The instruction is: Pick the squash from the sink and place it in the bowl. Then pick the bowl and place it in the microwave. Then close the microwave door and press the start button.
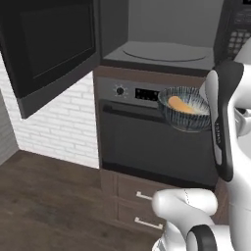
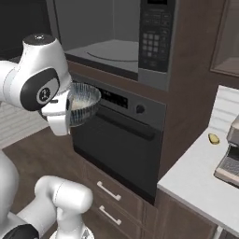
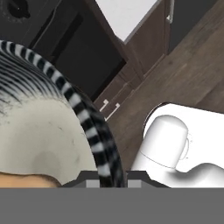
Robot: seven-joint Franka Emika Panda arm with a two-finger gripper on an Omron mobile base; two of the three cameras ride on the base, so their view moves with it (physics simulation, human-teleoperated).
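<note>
My gripper (image 3: 111,176) is shut on the rim of the dark blue-grey streaked bowl (image 1: 186,109), one finger inside and one outside. It holds the bowl in the air in front of the oven's control strip, just below the microwave (image 1: 162,51). The tan-orange squash (image 1: 179,104) lies inside the bowl, and the hand view catches it as a tan patch (image 3: 26,180). The microwave stands open, with its glass turntable (image 2: 112,51) bare. The microwave door (image 1: 49,49) is swung out to the left. The keypad panel (image 2: 153,42) is at the microwave's right. The sink is out of view.
The oven (image 2: 121,135), with its knobs and bar handle, sits under the microwave, and drawers (image 2: 109,191) are below it. At the right, a pale counter (image 2: 186,182) carries a coffee machine (image 2: 231,158) and a small yellow item (image 2: 214,138). The floor is dark wood.
</note>
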